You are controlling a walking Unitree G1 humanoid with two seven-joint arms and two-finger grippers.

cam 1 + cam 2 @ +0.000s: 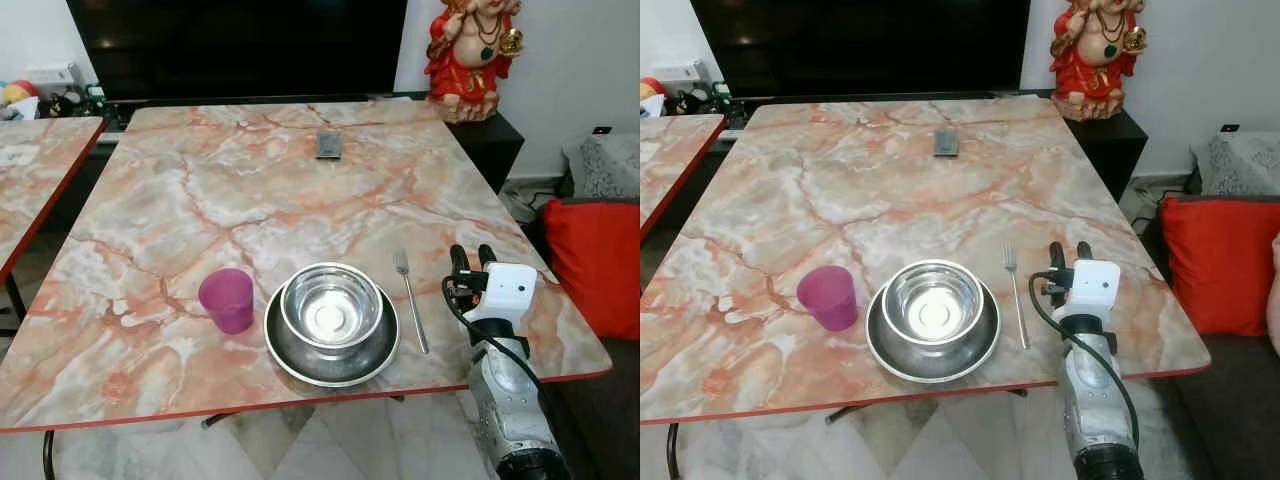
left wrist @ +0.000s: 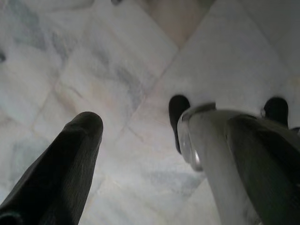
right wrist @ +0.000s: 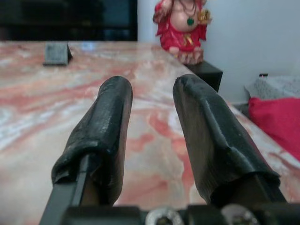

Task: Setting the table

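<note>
A rectangular worktop (image 1: 200, 190) of pink and orange marble pattern with a red rim carries the place setting along its near edge. A round steel plate (image 1: 331, 344) lies near the middle of that edge, a little toward the near right corner, and a shiny round steel bowl (image 1: 331, 306) sits upright inside it, empty. Just beside the plate on its left stands a translucent purple plastic cup (image 1: 228, 299), upright and apart from the plate's rim. On the plate's right, a slim steel fork (image 1: 410, 298) lies flat on the worktop, tines pointing toward the far edge, close to the plate but not touching it.

The right gripper (image 1: 472, 258) hovers over the worktop near the near right corner, to the right of the fork, with its white wrist block behind it; its two black fingers (image 3: 105, 126) stand narrowly parted with nothing between them. The left gripper (image 2: 140, 140) hangs low, over a pale marble tile floor (image 2: 117, 84), its fingers spread wide and empty.

Toward the far edge of the worktop, about midway along it, lies a small dark grey rectangular object (image 1: 329, 145). Past the far right corner stands a red and gold figurine (image 1: 470, 50) on a dark cabinet, and a red cushion (image 1: 595, 265) lies off the right edge.
</note>
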